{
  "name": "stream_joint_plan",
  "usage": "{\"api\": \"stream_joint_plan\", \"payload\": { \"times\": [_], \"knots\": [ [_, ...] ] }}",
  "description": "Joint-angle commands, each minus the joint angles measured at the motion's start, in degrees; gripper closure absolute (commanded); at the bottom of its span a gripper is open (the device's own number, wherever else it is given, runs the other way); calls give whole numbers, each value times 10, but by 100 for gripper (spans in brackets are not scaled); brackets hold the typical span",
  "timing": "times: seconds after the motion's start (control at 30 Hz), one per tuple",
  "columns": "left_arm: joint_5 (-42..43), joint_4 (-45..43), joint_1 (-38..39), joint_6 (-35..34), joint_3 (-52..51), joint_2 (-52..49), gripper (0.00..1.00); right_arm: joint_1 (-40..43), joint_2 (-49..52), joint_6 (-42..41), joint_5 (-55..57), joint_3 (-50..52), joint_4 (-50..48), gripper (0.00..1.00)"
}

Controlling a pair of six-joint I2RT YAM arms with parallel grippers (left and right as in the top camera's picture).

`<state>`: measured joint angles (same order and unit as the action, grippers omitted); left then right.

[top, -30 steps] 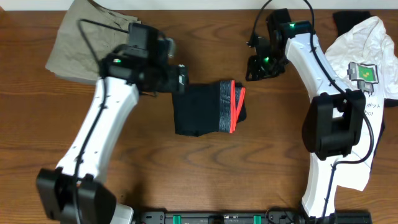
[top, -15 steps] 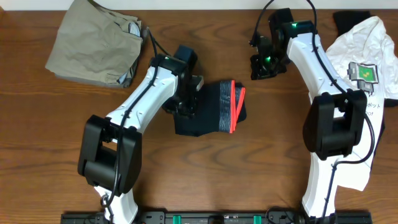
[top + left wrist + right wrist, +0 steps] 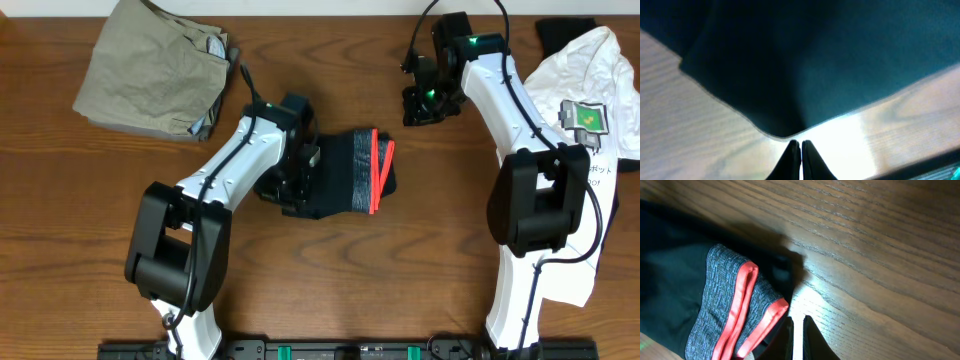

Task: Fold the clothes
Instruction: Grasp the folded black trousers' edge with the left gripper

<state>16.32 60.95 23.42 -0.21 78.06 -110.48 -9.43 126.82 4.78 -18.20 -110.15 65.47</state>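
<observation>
Thin black trousers (image 3: pixel 335 180) lie folded into a compact rectangle mid-table (image 3: pixel 420 260), grey waistband with red-orange stripes (image 3: pixel 376 170) facing right.

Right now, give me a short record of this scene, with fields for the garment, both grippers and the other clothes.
Garment: black thin-fabric trousers with red-orange striped grey waistband, folded into a compact bundle
Left gripper: shut, tips at the bundle's edge
Right gripper: almost shut, empty, above the wooden table by the waistband
Other clothes: crumpled khaki-beige trousers, far left; white printed T-shirt, right edge
</observation>
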Motion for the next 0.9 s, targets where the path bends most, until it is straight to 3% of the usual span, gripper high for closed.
{"api": "stream_joint_plan", "payload": {
  "times": [0.0, 0.2, 0.53, 0.87],
  "knots": [
    [-8, -30, -1, -25, -23, 1, 94, 5, -9, 0, 0, -7, -2, 92],
    [-85, -89, -2, -81, -31, 1, 94, 5, -9, 0, 0, -7, -3, 92],
    [-136, -170, -4, -80, -31, -8, 93, 5, -9, 0, 0, -7, -3, 91],
    [-319, -309, -42, -80, -38, -26, 92, 5, -9, 0, 0, -7, -6, 87]
  ]
}}
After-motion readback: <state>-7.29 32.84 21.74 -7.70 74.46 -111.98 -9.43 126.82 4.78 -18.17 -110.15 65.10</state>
